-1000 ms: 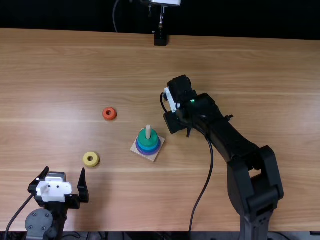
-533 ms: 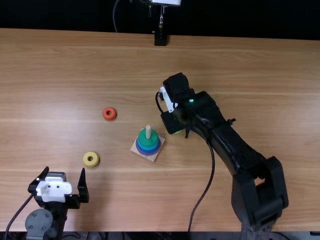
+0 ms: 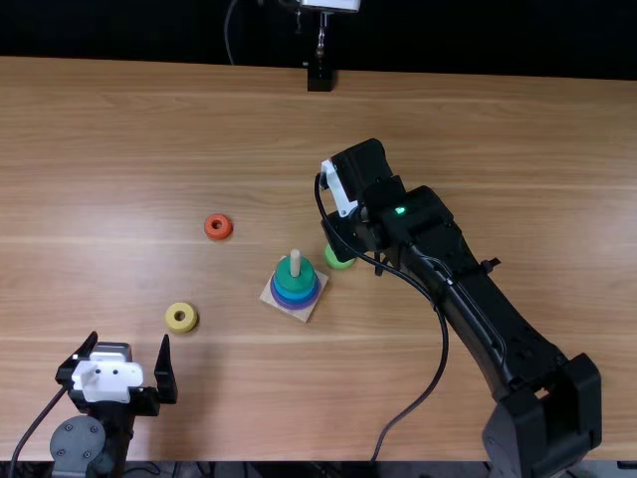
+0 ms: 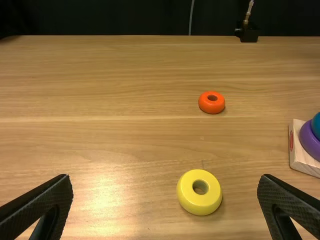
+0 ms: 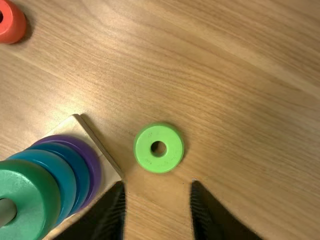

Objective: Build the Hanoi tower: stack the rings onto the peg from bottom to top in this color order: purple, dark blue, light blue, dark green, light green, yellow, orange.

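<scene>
Right arm (image 3: pixel 480 304) has shifted, revealing light green ring (image 3: pixel 338 260).

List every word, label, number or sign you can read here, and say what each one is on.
No readable text.
Red mark on the base's side: too small to read.
Yellow ring, orange ring, light green ring: no lettering on the faces seen.

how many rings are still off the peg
3: the light green ring beside the peg's base, near the right hand; the yellow one nearest the left hand; the orange one beyond it.
</scene>
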Available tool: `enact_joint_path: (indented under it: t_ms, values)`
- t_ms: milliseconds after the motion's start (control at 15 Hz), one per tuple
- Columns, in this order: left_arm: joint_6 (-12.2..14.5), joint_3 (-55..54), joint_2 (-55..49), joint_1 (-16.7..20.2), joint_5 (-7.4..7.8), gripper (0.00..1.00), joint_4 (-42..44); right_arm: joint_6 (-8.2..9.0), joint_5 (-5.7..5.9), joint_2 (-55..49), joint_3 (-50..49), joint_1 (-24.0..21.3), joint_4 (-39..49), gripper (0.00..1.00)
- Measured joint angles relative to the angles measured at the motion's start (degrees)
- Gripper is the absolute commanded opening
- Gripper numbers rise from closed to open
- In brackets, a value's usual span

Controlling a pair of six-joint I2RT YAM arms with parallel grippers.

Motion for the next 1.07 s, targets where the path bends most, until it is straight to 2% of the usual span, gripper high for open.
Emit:
enact_joint_path:
  t_ms: [333, 600, 1067]
  values:
    - [0.0, 0.0, 0.0, 0.0, 0.00, 1.00, 0.0, 0.00, 0.17, 0.7, 0.0, 0.0, -0.2, 1.00]
    - [0.0, 0.0, 0.0, 0.0, 0.00, 1.00, 0.0, 0.00, 0.17, 6.5, 0.0, 0.0, -0.1, 1.00]
    - [0.0, 0.0, 0.0, 0.0, 0.02, 1.00, 0.0, 0.00, 0.15, 10.6, 0.0, 0.0, 0.5, 1.00]
